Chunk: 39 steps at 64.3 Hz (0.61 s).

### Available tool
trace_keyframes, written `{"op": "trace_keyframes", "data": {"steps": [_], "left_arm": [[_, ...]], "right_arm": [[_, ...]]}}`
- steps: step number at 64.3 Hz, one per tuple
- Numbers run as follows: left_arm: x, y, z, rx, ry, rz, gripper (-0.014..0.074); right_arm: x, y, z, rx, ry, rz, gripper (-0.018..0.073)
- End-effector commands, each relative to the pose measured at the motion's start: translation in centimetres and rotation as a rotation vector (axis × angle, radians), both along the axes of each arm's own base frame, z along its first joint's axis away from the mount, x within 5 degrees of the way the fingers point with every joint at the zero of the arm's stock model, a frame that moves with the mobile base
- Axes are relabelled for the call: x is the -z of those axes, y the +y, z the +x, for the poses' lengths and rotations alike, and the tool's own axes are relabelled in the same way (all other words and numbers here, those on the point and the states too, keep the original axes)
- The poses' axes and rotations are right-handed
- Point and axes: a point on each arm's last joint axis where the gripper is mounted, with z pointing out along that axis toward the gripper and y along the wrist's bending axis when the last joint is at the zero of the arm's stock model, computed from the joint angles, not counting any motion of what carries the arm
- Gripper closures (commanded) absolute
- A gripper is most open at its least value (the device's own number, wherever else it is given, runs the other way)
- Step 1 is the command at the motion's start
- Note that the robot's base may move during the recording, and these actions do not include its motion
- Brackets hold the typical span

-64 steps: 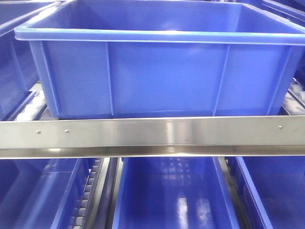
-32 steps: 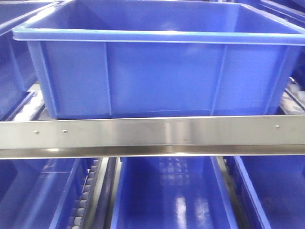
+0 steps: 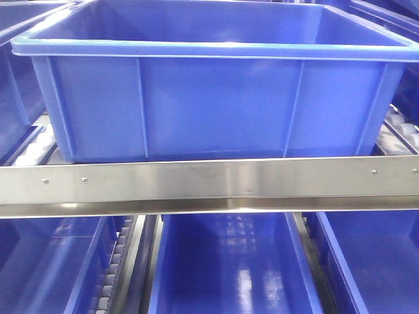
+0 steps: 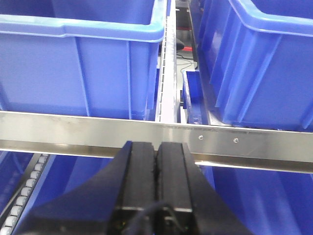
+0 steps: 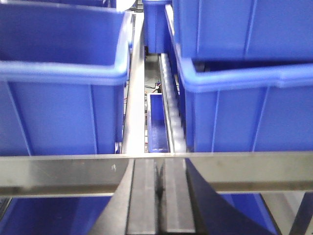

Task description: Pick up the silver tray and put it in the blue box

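The blue box (image 3: 216,104) fills the middle of the front view. It is a deep crate with ribbed walls and a thick lip, and it stands on a shelf behind a steel rail (image 3: 209,186). What lies inside it is hidden from here. The silver tray is not in any view. My left gripper (image 4: 157,145) is shut with nothing between its fingers, just below the rail (image 4: 73,129) and facing the gap between two blue crates. My right gripper (image 5: 159,162) is also shut and empty, its tips level with the rail (image 5: 58,174).
More blue crates stand left (image 4: 73,63) and right (image 5: 244,107) on the same shelf. Others sit on the level below (image 3: 229,268). Roller tracks (image 3: 114,275) run between the crates. A narrow steel divider (image 4: 167,73) runs back between the upper crates.
In the front view the whole scene has slid a little to the left, and the blue box looks about the same size as before. No gripper shows in that view.
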Motion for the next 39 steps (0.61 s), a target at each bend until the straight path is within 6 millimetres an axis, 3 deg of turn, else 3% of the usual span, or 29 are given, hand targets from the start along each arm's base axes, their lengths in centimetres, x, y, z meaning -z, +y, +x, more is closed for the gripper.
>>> {"op": "trace_keyframes", "data": {"steps": [1, 39], "left_arm": [[-0.91, 0.07, -0.12, -0.009, -0.099, -0.014, 0.0701], [-0.91, 0.07, -0.12, -0.009, -0.099, -0.014, 0.0701]], "right_arm": [[-0.67, 0.15, -0.22, -0.012, -0.159, -0.021, 0.0510], [-0.46, 0.14, -0.17, -0.011, -0.146, -0.020, 0.0510]]}}
